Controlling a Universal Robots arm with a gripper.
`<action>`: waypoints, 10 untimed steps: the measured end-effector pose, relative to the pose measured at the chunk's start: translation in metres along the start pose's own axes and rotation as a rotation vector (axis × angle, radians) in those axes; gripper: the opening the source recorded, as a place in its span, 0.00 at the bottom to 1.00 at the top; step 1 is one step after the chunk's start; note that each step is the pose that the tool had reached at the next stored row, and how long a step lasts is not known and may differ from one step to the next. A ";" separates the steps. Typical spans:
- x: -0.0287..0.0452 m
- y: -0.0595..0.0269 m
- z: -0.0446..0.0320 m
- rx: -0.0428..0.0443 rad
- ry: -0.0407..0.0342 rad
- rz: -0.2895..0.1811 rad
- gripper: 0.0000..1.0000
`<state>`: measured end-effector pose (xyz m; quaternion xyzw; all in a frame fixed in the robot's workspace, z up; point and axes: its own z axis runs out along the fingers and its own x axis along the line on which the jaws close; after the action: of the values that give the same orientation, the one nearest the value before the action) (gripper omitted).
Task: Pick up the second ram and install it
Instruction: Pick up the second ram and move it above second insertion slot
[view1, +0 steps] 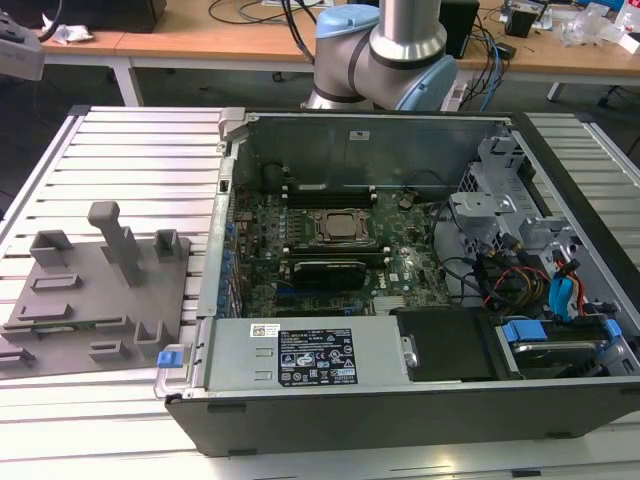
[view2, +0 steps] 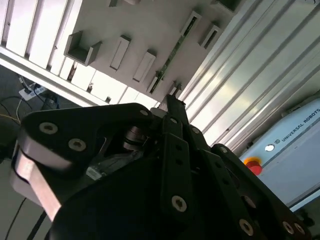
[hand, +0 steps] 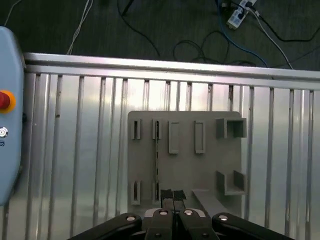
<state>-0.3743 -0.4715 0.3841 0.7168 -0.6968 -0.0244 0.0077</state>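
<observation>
The thin green circuit-board stick (hand: 157, 160) sits edge-up in a slot of the grey plastic fixture plate (hand: 210, 165) on the ribbed metal surface (hand: 75, 150). The black hand (hand: 172, 195) hovers above it, fingers pressed together and empty. A clean pick probably needs them spread, squared to the stick's flat faces and centred mid-length.

This looks like a robot lab or workshop. A big robot arm (view1: 385, 45) stands behind a ribbed metal desk (view1: 140, 160). On the desk lies a computer (view1: 400, 270) with its side off, its insides showing, and beside it a grey plate (view1: 90, 290) with little blocks. Wooden desks (view1: 200, 45) stand behind. Wires (hand: 200, 47) and a plug strip (hand: 236, 15) lie on the dark floor (hand: 125, 25). A pale box (hand: 7, 150) has a red button (hand: 4, 100).
</observation>
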 end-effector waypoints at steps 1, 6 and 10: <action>0.0000 0.0000 0.0000 0.0003 -0.0007 0.015 0.11; 0.0000 -0.0001 0.0003 0.0025 -0.0047 0.102 0.11; 0.0000 0.0000 0.0003 0.0024 -0.0047 0.103 0.11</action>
<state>-0.3743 -0.4715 0.3838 0.6798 -0.7329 -0.0248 0.0064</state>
